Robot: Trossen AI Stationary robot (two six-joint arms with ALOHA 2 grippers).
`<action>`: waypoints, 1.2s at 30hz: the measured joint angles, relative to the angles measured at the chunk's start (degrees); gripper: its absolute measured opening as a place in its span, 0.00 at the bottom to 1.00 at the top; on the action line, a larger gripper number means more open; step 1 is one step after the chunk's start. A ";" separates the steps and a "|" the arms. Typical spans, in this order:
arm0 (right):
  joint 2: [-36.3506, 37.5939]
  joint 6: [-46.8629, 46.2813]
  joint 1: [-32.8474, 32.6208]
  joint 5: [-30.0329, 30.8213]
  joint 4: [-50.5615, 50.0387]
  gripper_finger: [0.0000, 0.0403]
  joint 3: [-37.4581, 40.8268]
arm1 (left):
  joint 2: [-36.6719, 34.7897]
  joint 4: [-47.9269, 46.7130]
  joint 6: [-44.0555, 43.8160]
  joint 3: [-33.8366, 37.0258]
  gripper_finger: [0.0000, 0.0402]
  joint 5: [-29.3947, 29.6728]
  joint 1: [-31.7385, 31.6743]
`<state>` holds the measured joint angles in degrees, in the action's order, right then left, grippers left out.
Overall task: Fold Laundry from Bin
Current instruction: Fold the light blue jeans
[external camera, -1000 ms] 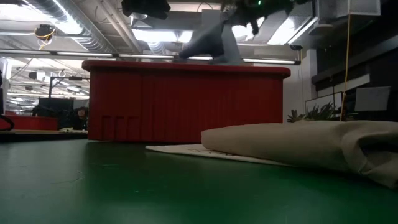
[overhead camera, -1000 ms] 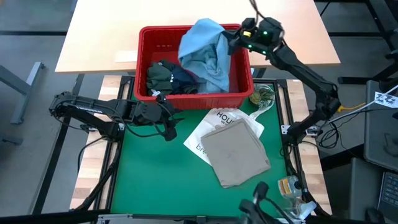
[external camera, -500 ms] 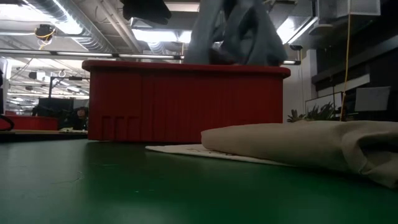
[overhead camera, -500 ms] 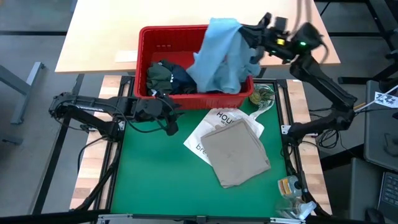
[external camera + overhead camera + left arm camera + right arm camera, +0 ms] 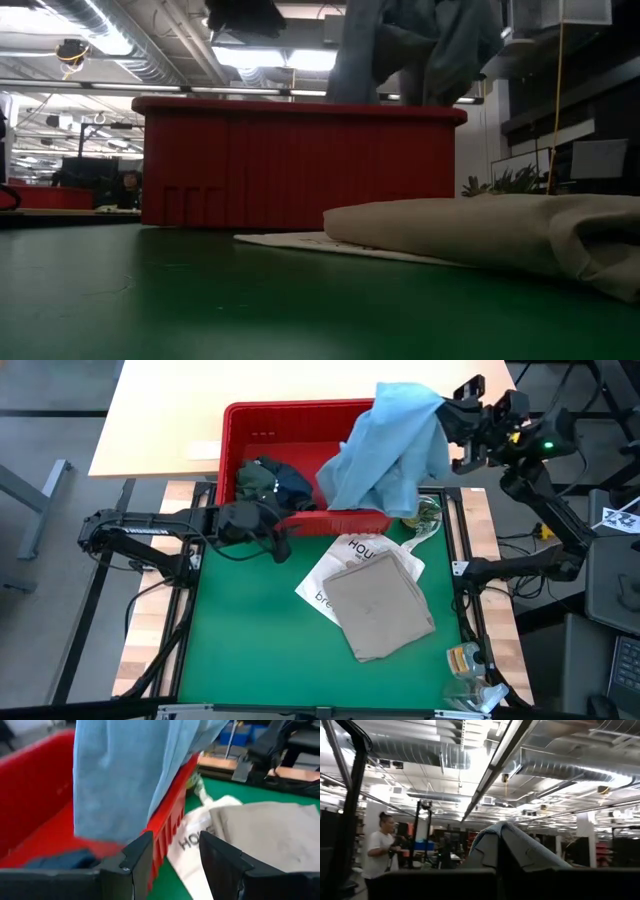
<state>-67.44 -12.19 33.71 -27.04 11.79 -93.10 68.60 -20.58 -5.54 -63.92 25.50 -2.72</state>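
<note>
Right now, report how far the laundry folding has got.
Done: a beige garment lies folded on the white tote bag. In hand: the right gripper, shut on the light blue shirt, holds it above the red bin; the left gripper hovers above the near wall. Left: dark garments in the bin.

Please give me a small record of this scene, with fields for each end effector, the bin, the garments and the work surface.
right end effector: shut on the light blue shirt, lifted above the bin's right end
left end effector: jaws part-open above the bin's front wall, holding nothing
bin: red, at the mat's far edge
inside bin: dark olive-green garment and a navy one
beige garment: folded, lying on the white tote bag
surface: green mat
</note>
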 joint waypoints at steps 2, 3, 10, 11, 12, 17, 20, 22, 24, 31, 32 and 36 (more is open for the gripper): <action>-0.12 -0.97 0.00 -1.13 -0.12 0.01 -0.01 | 0.00 2.79 2.88 0.00 0.39 -0.94 -0.02; -0.21 -1.29 0.01 -1.54 -0.30 0.01 0.00 | 0.00 4.43 4.10 0.00 0.39 -1.43 -0.02; -1.33 -1.73 0.00 -2.69 -0.20 0.01 0.00 | 0.00 12.09 10.12 0.00 0.47 -3.61 -0.04; -1.53 -1.75 0.00 -2.75 -0.21 0.01 0.00 | 0.06 12.47 10.74 0.00 0.49 -3.64 -0.17; -1.66 -1.75 0.00 -2.78 -0.21 0.01 0.00 | 0.32 13.04 11.29 0.00 0.50 -3.66 -0.36; -1.90 -1.75 0.00 -3.09 -0.26 0.01 0.00 | 3.24 17.36 11.96 0.00 0.55 -3.76 -1.84; -1.95 -1.75 0.00 -3.07 -0.29 0.01 0.00 | 6.24 20.83 12.19 0.00 0.56 -3.76 -3.17; -1.95 -1.75 0.00 -3.09 -0.30 0.01 0.00 | 8.38 23.11 12.21 0.00 0.56 -3.76 -4.25; -1.95 -1.75 0.00 -3.15 -0.28 0.01 0.00 | 10.41 25.35 12.26 0.00 0.56 -3.76 -5.41; -1.95 -1.72 0.00 -3.54 -0.30 0.01 0.00 | 16.45 31.29 12.26 0.00 0.56 -3.84 -8.96; -1.95 -1.72 0.00 -3.54 -0.30 0.01 0.00 | 17.08 31.93 12.18 0.00 0.56 -4.38 -9.27; -1.95 -1.72 0.00 -3.52 -0.30 0.01 0.00 | 19.41 33.40 12.18 0.00 0.56 -9.77 -10.08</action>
<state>-69.38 -13.91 33.71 -30.57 11.49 -93.10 88.01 12.82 6.63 -63.92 15.72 -12.80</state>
